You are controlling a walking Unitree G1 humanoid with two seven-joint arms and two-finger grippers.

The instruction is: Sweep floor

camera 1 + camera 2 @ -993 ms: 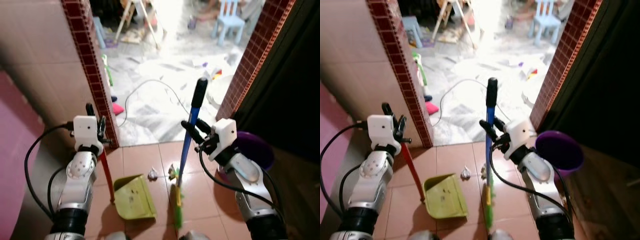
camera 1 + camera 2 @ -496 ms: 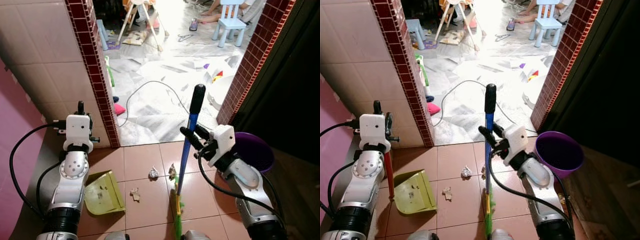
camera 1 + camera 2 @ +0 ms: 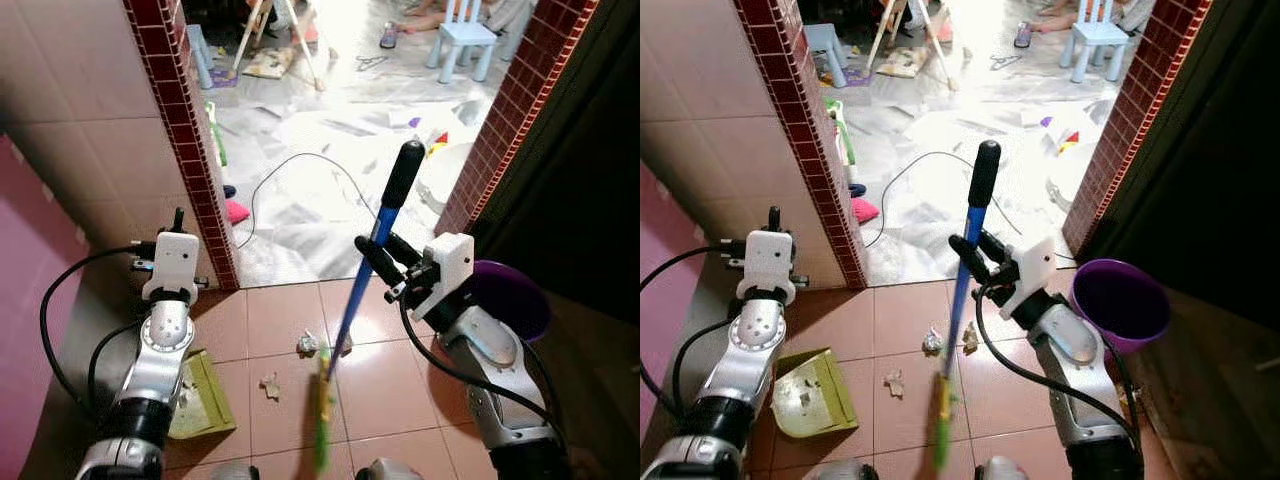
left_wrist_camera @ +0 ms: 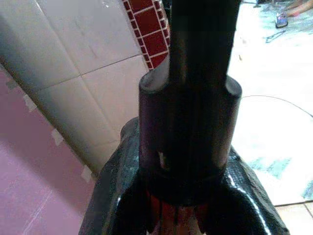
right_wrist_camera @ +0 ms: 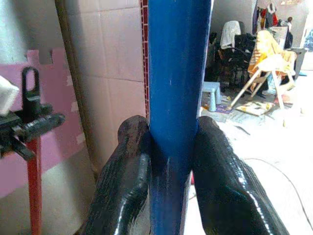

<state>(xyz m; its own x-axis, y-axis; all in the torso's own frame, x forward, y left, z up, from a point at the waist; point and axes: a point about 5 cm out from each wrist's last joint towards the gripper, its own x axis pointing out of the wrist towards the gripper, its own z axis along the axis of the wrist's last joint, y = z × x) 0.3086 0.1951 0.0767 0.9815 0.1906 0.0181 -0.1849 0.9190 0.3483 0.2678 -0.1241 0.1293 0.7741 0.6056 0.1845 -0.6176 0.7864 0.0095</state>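
Right end effector [image 5: 168, 161] pinching blue-handled green broom [image 3: 962, 270], tilted; left end effector [image 3: 176, 225] clamped on red-handled yellow-green dustpan [image 3: 812, 392]; crumpled paper scraps [image 3: 931, 341] between.

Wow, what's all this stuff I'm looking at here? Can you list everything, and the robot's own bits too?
broom: one, blue handle with black grip, green head, tilted over the tiles
dustpan: one, yellow-green with a red handle, on the floor at the robot's left
paper scraps: three or so, whitish, on the terracotta tiles
purple bucket: one, by the right doorpost
cable: one, dark, looped on the marble floor beyond
small chair: one, light blue, far room
right gripper: black fingers clamped on the broom handle
left gripper: holding the dustpan's handle
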